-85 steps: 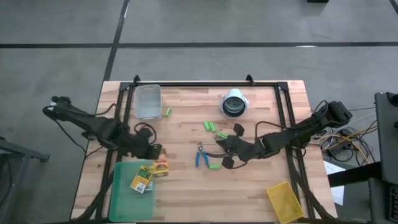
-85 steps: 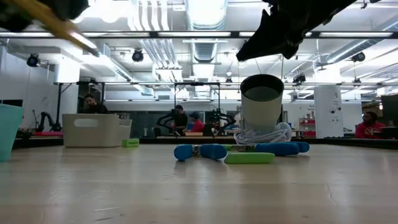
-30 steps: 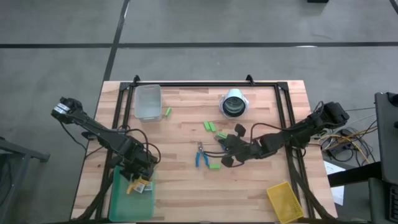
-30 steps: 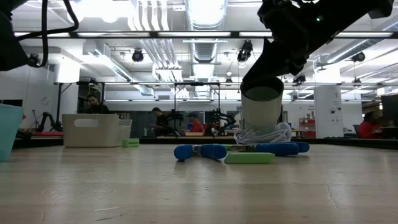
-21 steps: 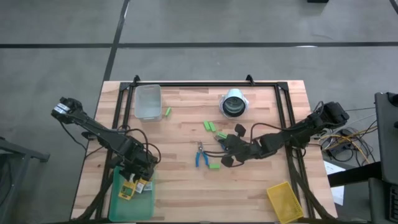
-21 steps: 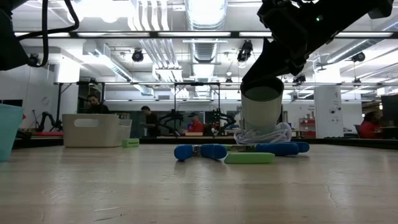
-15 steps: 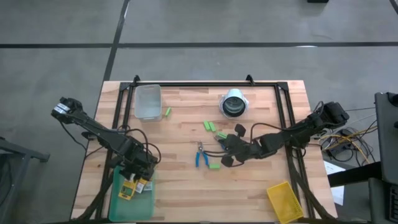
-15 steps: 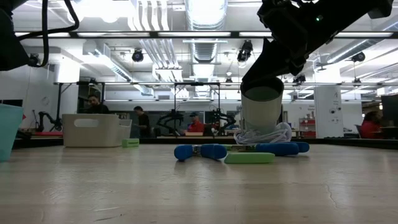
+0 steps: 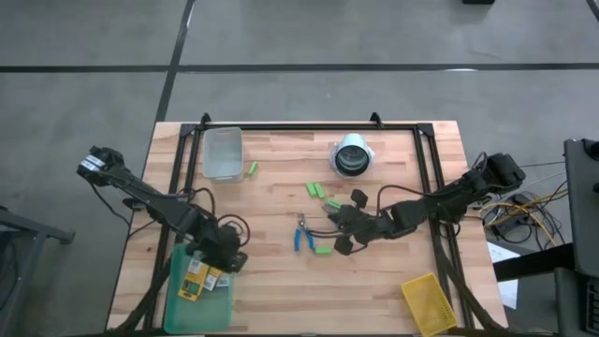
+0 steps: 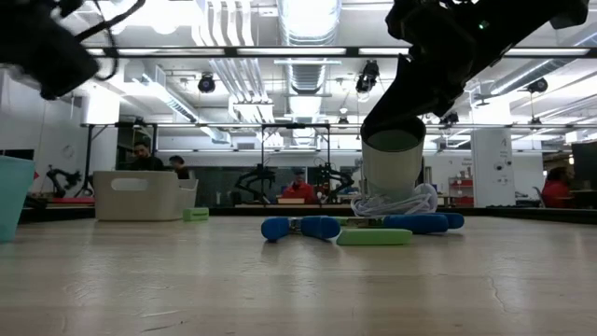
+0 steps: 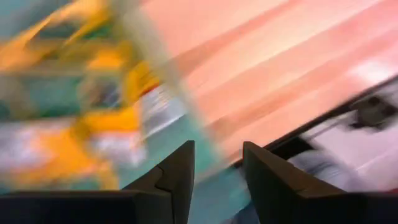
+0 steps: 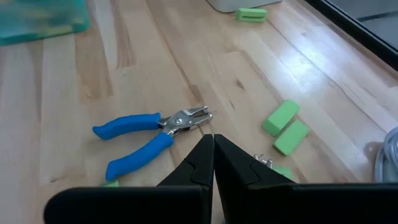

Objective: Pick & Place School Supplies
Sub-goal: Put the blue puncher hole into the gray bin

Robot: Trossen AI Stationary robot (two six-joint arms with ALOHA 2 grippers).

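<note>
Lying just ahead of the right end effector (image 12: 213,146) (seemingly untouched): pliers (image 12: 151,137).

Crayon boxes (image 9: 198,277) in tray (image 9: 175,298), pliers (image 9: 301,233) mid-table.

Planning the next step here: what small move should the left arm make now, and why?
Probably swing toward the blue-handled pliers. The left gripper hangs with jaws apart and empty at the green tray, where the crayon boxes already lie.
</note>
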